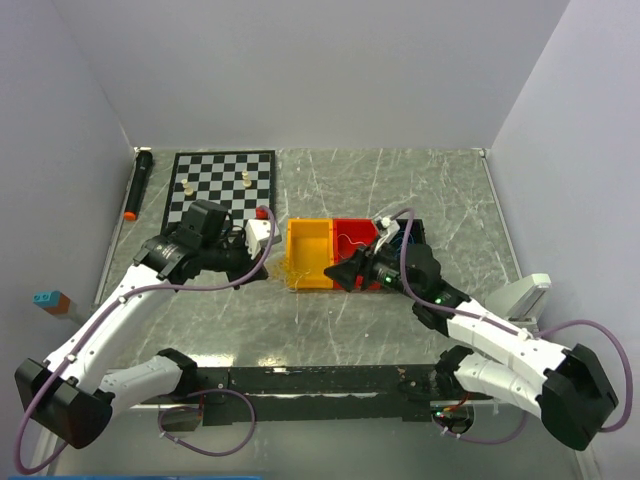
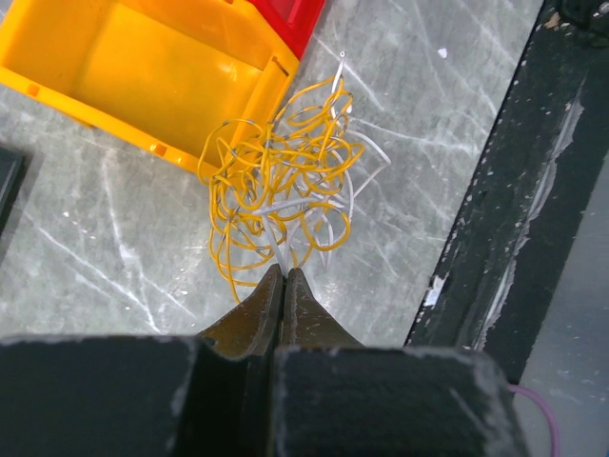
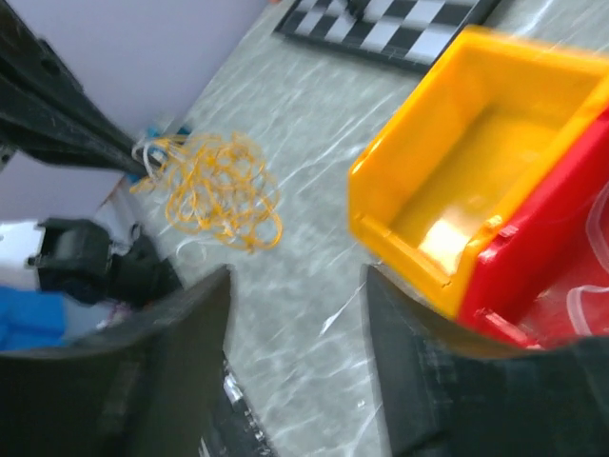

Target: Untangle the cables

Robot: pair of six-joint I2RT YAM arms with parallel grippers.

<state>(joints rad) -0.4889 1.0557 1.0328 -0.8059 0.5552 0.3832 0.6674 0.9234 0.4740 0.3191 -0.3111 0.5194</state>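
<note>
my shut left hand (image 2: 283,274) pinches the cables (image 2: 285,181) at their near fringe, likely light and springy; my open, empty right hand (image 3: 297,276) could take a far loop.

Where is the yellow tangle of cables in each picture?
Top view: the cable tangle looks small, at the near left corner of the yellow bin.
Left wrist: it fills the middle of the picture, just beyond the left claw, beside the bin.
Right wrist: upper left, left of the bin.
Shared landmark: the yellow bin.
</note>
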